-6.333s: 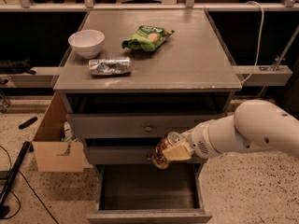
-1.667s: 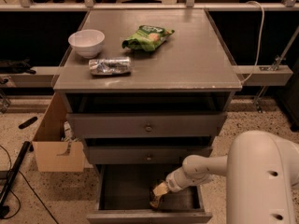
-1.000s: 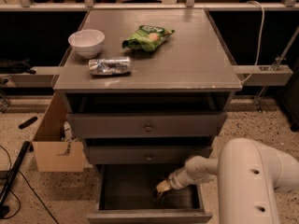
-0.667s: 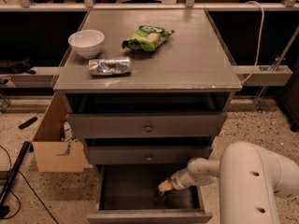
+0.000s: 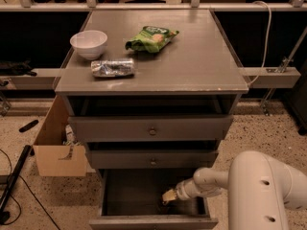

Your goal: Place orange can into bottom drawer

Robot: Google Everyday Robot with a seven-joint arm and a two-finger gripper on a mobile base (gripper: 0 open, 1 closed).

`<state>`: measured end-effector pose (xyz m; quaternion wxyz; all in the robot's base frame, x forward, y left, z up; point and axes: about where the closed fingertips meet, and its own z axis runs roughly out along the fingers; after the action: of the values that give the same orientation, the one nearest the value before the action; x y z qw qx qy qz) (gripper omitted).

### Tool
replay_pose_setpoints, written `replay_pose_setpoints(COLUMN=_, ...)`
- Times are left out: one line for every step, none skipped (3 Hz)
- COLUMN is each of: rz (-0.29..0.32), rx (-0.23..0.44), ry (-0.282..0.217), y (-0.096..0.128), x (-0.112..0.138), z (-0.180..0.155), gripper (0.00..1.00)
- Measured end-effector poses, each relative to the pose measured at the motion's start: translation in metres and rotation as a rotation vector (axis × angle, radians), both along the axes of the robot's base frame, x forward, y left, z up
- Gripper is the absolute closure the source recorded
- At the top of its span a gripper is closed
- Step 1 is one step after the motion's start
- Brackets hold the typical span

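Observation:
The bottom drawer (image 5: 129,193) of the grey cabinet is pulled open and shows its dark interior. My white arm reaches in from the lower right. My gripper (image 5: 168,196) is low inside the drawer, right of its middle, near the floor. A small pale orange-yellow shape shows at the gripper's tip. I cannot tell whether it is the orange can or part of the gripper. No other part of the orange can is visible.
On the cabinet top stand a white bowl (image 5: 88,43), a crushed silver can (image 5: 113,67) and a green snack bag (image 5: 151,37). The two knobbed drawers (image 5: 152,131) above the open one are slightly ajar. A cardboard box (image 5: 55,150) stands on the floor at the left.
The arm came down from in front of the middle drawer, where it held the orange can, into the bottom drawer. In the last second the gripper has barely moved.

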<state>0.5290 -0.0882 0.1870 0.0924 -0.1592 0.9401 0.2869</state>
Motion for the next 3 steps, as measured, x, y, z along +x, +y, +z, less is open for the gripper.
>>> replay_pose_setpoints(rz=0.000, rx=0.000, ry=0.000, y=0.0000, x=0.0000, z=0.0000, gripper=0.82)
replay_pose_setpoints(rz=0.000, rx=0.000, ry=0.000, y=0.0000, x=0.0000, z=0.0000, gripper=0.58)
replay_pose_setpoints(rz=0.000, rx=0.000, ry=0.000, y=0.0000, x=0.0000, z=0.0000, gripper=0.35)
